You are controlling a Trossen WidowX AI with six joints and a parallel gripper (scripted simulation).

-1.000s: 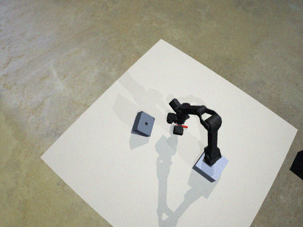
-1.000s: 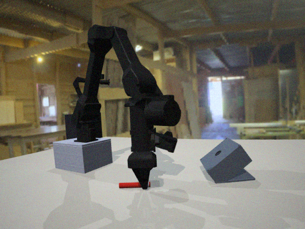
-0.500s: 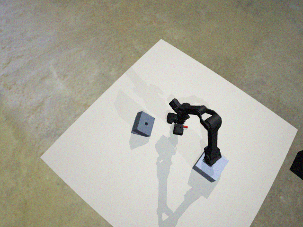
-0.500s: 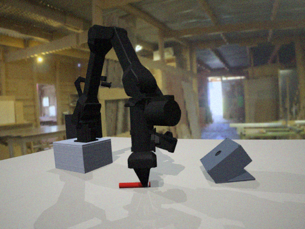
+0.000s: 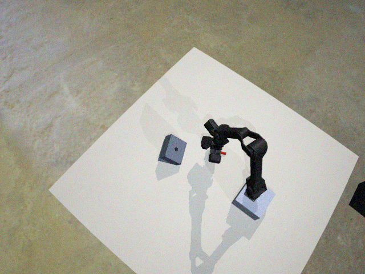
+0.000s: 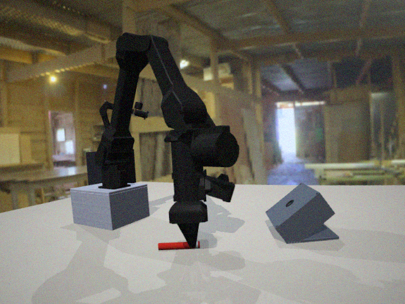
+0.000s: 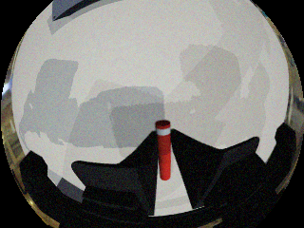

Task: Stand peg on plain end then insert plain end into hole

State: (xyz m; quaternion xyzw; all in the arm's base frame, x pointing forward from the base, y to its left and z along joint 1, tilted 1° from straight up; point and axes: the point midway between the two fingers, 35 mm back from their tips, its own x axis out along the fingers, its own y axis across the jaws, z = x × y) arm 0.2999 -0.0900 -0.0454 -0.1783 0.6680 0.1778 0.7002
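The red peg (image 5: 223, 153) (image 6: 173, 246) (image 7: 165, 155) lies flat on the white table (image 5: 124, 188). Its white band shows near the far end in the wrist view. My gripper (image 6: 192, 244) (image 7: 162, 134) (image 5: 217, 153) points straight down and is shut on the peg close to its banded end, fingertips at the table surface. The grey sloped panel (image 5: 173, 149) (image 6: 299, 212) stands a little way off; its hole (image 5: 175, 149) (image 6: 289, 203) faces up and toward the arm.
The arm's grey base block (image 5: 254, 202) (image 6: 109, 204) stands behind the gripper. The table's edges (image 5: 88, 218) drop to a tan floor. A dark object (image 5: 358, 198) lies off the table at the far right.
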